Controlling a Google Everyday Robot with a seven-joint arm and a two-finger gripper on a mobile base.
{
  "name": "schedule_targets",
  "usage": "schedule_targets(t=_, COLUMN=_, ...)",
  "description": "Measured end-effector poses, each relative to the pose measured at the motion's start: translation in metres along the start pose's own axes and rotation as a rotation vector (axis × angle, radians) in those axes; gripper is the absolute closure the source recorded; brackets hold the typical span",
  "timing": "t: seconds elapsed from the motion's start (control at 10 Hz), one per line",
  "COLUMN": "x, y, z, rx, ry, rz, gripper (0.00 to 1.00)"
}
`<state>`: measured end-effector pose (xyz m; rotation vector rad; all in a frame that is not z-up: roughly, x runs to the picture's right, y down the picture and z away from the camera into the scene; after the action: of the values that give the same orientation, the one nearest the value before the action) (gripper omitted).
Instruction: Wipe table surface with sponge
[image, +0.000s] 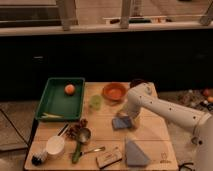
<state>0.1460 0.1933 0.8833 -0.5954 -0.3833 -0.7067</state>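
Observation:
The light tan wooden table surface (107, 132) fills the lower middle of the camera view. The small blue-grey sponge (121, 123) lies flat on it, right of centre. My gripper (125, 116) comes down from the white arm (165, 107) on the right and hovers open right at the sponge's far edge, just above the wood. The arm's wrist hides the fingertips.
A green tray (56, 100) with an orange ball (69, 89) stands at the left. An orange bowl (114, 91), a green cup (95, 102), a white cup (55, 146), a ladle (81, 139), a brush block (108, 158) and a folded blue-grey cloth (134, 153) surround the sponge.

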Motion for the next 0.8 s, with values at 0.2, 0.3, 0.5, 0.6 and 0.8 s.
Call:
schedule_targets(t=0.2, x=-0.0036, y=-0.0014, z=-0.0071, rx=0.002, ry=0.008, rz=0.004, gripper=0.22)
schedule_targets(t=0.3, x=-0.0046, y=-0.002, z=-0.009, rx=0.004, ry=0.01, rz=0.005, gripper=0.27)
schedule_targets(t=0.5, x=-0.0059, y=-0.0031, z=-0.0115, rx=0.006, ry=0.013, rz=0.003, gripper=0.25)
schedule_targets(t=0.6, x=-0.0064, y=-0.0038, z=-0.0123, rx=0.007, ry=0.013, rz=0.003, gripper=0.2)
schedule_targets(t=0.8, x=-0.0077, y=-0.0034, z=-0.0117, rx=0.002, ry=0.01, rz=0.01, gripper=0.2)
